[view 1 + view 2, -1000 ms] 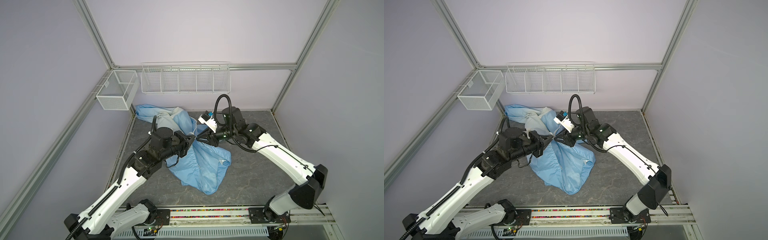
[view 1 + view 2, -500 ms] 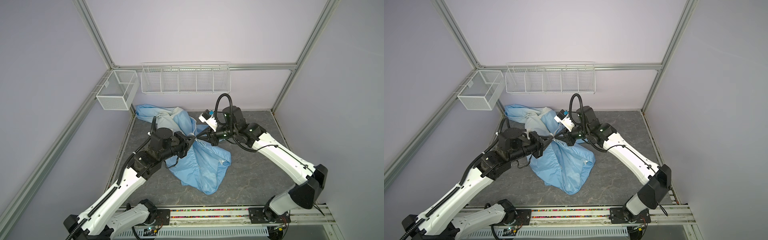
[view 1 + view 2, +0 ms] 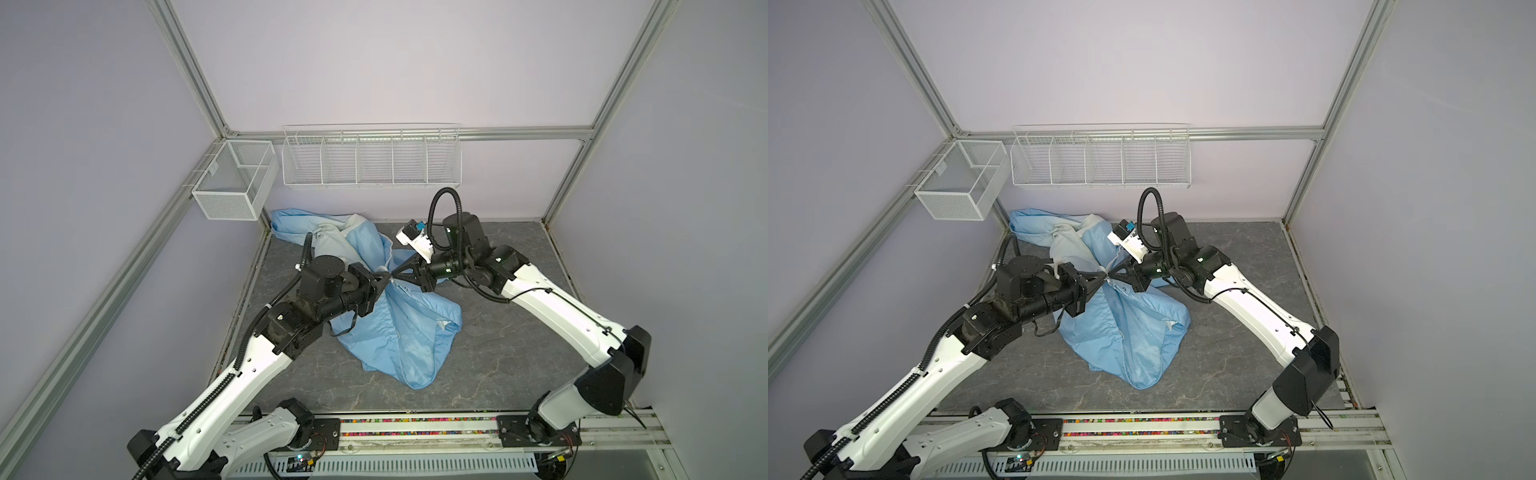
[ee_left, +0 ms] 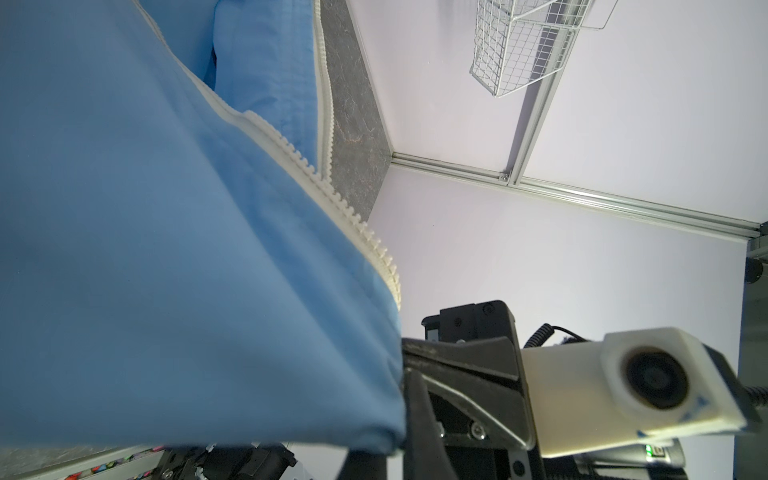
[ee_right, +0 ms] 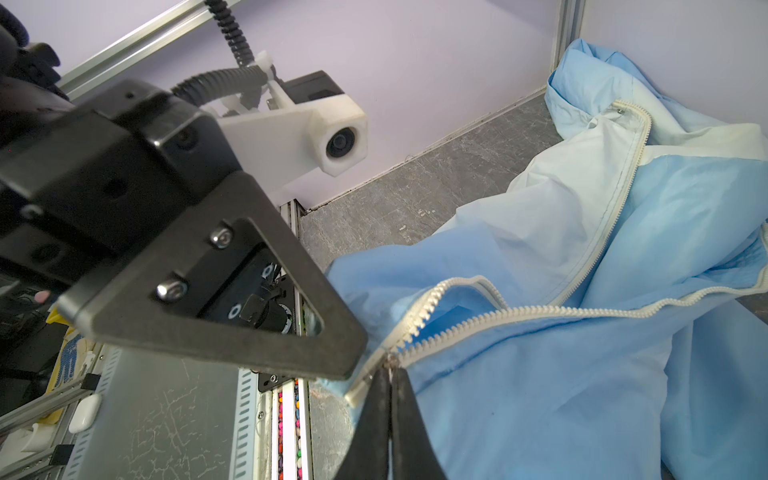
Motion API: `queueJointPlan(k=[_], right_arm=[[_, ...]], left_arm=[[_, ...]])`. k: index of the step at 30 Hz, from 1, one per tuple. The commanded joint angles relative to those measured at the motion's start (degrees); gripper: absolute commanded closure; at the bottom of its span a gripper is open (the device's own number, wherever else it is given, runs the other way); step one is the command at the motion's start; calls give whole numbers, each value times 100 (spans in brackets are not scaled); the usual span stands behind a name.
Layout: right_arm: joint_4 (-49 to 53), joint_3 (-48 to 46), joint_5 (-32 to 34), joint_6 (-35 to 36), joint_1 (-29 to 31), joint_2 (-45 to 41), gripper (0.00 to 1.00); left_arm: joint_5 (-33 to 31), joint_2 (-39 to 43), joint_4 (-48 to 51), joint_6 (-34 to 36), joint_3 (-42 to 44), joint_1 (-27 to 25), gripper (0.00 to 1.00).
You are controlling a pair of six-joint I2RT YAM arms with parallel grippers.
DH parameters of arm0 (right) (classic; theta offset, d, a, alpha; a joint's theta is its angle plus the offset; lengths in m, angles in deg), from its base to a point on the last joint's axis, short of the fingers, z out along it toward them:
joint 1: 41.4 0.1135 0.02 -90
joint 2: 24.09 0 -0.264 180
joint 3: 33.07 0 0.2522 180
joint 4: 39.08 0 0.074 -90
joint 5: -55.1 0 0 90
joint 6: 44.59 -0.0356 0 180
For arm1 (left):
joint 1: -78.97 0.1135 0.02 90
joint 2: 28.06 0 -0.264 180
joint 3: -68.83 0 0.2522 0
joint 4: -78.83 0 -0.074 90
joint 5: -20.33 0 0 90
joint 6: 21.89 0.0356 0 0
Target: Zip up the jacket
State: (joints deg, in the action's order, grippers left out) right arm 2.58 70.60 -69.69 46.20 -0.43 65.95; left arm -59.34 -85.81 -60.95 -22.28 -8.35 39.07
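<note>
In both top views the left gripper and the right gripper meet tip to tip on the jacket, too small to tell what each pinches. In the left wrist view cloth hides the left tips. In the right wrist view the zipper between the pressed right tips is visible.

Matt cloth lying on a stone-look desk
The jacket is showing thin, smooth, softly creased light-blue cloth; its zipper is showing cream matt plastic-looking teeth; the desk is looking grey, veined and matt; the wire rack is showing white-coated metal.
</note>
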Motion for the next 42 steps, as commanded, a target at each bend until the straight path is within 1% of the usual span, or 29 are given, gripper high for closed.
queueJointPlan(k=[1, 6, 12, 27, 32, 37, 42], right_arm=[[-87, -110, 232, 26, -15, -4, 93], [-122, -143, 782, 17, -26, 56, 93], [-262, -140, 1171, -52, -37, 167, 93], [-199, 241, 1552, -115, -125, 514, 93], [-141, 260, 1508, -75, -146, 482, 93], [-186, 99, 1163, 26, -135, 248, 93], [70, 165, 817, 35, -118, 198, 93]], left_arm=[[231, 28, -371, 31, -21, 7, 100], [360, -68, -385, 46, -74, 4, 100], [462, -89, -361, 38, -92, 6, 100], [638, -44, -343, 13, -58, 9, 100], [603, -26, -369, 5, -14, 16, 100], [492, 31, -449, -24, 120, 44, 100], [385, 123, -692, -167, 386, 50, 100]])
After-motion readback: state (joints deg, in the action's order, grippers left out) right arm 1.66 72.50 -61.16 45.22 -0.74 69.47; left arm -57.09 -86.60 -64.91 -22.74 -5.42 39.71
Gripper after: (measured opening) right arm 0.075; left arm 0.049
